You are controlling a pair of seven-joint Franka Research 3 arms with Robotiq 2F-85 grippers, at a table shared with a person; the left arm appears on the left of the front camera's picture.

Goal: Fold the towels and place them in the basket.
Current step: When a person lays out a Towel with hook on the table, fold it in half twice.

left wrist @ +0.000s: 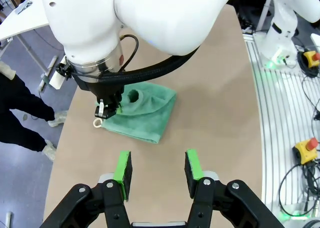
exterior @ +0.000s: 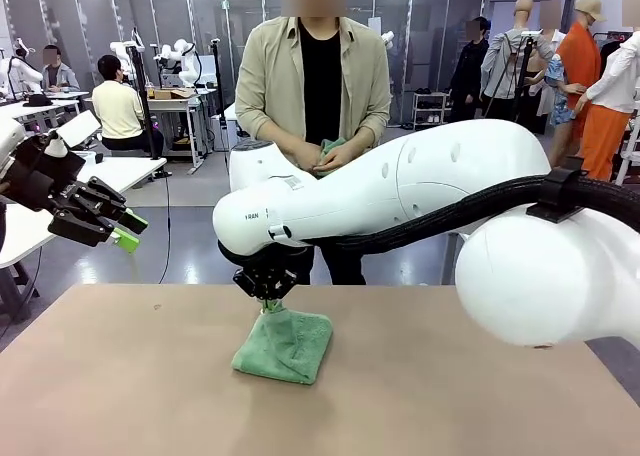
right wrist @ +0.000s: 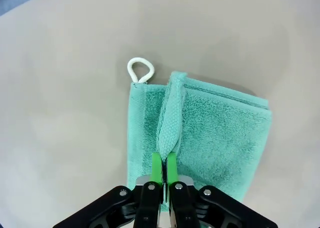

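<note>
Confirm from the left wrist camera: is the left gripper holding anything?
No: the left gripper is open, its green pads apart over bare table, short of the towel.

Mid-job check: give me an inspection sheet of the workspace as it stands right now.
Surface: tan table, plain top.
Job's things: folded green towel lying mid-table, loop at one corner; second towel held by the person.
Clutter: nothing seen.
Hands: right hand pinched on a raised ridge of the towel; left hand open, empty, held up at the table's left.
Cables: black hose along the right arm; loose cables and two yellow button boxes on the ribbed metal platform beside the table.
Surroundings: person stands across the table; other people at benches beyond.
</note>
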